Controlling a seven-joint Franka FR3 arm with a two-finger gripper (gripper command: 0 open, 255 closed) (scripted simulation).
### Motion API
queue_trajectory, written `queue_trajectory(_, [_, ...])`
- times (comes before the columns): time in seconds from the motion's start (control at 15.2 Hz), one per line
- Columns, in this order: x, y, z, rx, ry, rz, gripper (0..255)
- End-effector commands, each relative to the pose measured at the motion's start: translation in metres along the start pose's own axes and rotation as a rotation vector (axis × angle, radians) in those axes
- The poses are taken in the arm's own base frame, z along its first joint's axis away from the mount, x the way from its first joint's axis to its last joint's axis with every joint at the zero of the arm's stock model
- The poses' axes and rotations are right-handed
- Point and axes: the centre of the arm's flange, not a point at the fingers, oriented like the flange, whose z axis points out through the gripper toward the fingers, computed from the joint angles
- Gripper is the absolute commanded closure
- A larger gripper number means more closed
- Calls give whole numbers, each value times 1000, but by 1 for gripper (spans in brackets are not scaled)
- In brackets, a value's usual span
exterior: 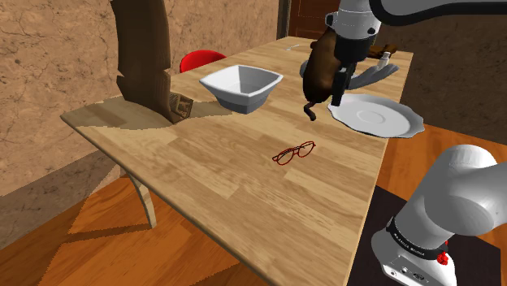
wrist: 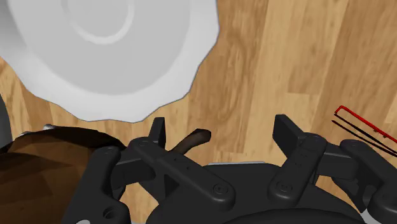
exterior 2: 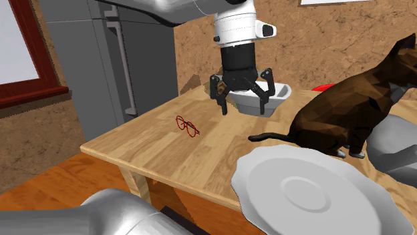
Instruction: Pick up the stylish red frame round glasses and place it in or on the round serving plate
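Note:
The red round-framed glasses (exterior: 294,152) lie flat on the wooden table (exterior: 236,191), near the middle. They show again in the second exterior view (exterior 2: 188,125) and beside one finger in the wrist view (wrist: 366,127). The round white plate (exterior: 378,114) with a wavy rim rests on the table towards the stand (exterior 2: 314,190) (wrist: 108,51). My black gripper (exterior 2: 242,101) hangs open above the table, between the plate and the glasses, with nothing between its fingers. It also appears in the shoulder view (exterior: 340,91) and the wrist view (wrist: 222,130).
A brown cat figure (exterior 2: 354,113) stands by the plate, its tail (wrist: 191,141) curling under the gripper. A white square bowl (exterior: 241,85) sits behind the gripper, a red object (exterior: 201,59) behind that. A tall brown wooden shape (exterior: 146,57) stands at the table's far corner.

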Motion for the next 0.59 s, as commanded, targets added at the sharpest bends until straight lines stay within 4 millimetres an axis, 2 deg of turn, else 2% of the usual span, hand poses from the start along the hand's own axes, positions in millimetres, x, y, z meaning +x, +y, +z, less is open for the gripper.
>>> queue_trajectory(0.0, [0, 0, 0, 0, 0, 0, 0])
queue_trajectory(0.26, [28, -38, 8, 18, 24, -273, 0])
queue_trajectory(0.53, [45, -83, 15, 36, 49, -545, 0])
